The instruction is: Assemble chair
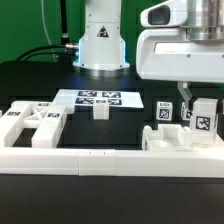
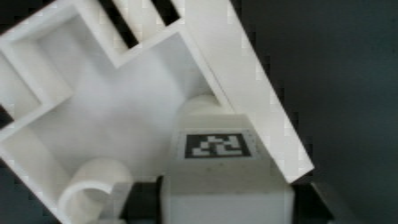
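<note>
Showing a black-and-white tag (image 2: 217, 145); chair post (image 2: 217, 192) between fingers (image 2: 150, 197)

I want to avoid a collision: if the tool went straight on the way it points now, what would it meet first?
Probably the white tagged chair part straight ahead of the tool; whether they touch now is unclear.

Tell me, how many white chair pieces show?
At least 5 clear: framed panel on the exterior view's left, tagged flat panel and short post in the middle, tagged post and low panel by the tool; others may be hidden.
</note>
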Motion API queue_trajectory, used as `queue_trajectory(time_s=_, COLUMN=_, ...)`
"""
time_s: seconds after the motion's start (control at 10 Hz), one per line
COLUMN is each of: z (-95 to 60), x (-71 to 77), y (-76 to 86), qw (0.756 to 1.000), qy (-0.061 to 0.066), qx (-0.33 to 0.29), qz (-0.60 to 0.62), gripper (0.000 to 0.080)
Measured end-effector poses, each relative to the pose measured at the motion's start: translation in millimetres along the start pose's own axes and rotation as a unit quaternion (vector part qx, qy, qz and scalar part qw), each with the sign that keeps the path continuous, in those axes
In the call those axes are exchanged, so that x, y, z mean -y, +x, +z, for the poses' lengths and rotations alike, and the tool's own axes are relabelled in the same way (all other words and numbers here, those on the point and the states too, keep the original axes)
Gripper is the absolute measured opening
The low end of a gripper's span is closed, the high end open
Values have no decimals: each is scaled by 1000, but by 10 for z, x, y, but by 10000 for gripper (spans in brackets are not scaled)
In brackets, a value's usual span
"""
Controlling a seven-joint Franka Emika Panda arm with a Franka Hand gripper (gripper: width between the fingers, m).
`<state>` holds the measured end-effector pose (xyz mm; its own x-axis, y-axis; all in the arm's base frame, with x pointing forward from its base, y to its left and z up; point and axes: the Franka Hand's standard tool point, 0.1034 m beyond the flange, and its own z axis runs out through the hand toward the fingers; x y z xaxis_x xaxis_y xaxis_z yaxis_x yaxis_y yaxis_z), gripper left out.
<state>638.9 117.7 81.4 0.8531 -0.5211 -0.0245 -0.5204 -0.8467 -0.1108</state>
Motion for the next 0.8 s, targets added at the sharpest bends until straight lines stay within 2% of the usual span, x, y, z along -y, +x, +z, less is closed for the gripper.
queue_trajectory(time_s=0.4, z=1, x=6, y=-2, qw=989, qy=5, qx=3, qz=148, gripper=287)
queue_trajectory(time_s=0.6, z=15, x=3, y=-17, qw=959, qy=16, qx=10, qz=282, gripper=287)
queue_trajectory(time_s=0.8, z=22, x=16, y=-16, qw=918, qy=35, qx=23, qz=394, gripper=287)
